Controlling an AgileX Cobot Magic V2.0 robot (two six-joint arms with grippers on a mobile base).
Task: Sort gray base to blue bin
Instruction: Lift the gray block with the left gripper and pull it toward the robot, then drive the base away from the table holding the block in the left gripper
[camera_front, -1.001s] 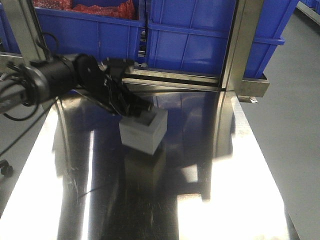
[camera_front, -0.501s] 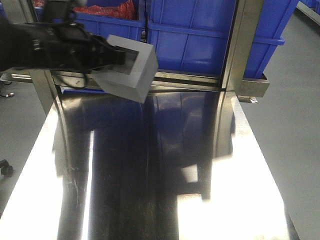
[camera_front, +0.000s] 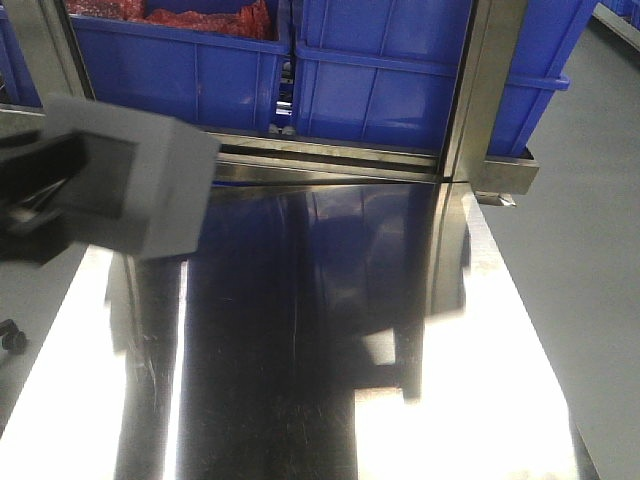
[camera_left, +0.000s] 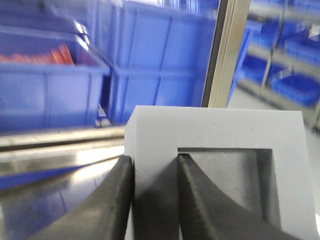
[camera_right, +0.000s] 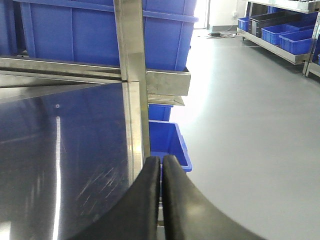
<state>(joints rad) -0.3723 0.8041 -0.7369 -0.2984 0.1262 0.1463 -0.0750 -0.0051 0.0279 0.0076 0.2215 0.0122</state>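
The gray base (camera_front: 150, 195) hangs in the air at the left of the front view, above the steel table's left side, blurred, with its recessed window face turned left. My left gripper (camera_front: 55, 185) holds it from the left edge. In the left wrist view the left gripper (camera_left: 155, 160) is shut on one wall of the gray base (camera_left: 220, 130): one finger (camera_left: 117, 200) outside, the other finger (camera_left: 200, 200) inside the recess. My right gripper (camera_right: 161, 160) is shut on nothing over the table's right edge. Several blue crates show; I cannot tell which one is the blue bin.
Two blue crates stand on the shelf behind the table, one (camera_front: 180, 60) with red contents, one (camera_front: 400, 70) beside it. A steel post (camera_front: 485, 80) rises at the back right. A smaller blue crate (camera_right: 167, 142) sits low beside the table (camera_front: 320, 350).
The left gripper has lifted the gray base off the table's middle and carried it up and to the left, closer to the camera. The table top now holds nothing.
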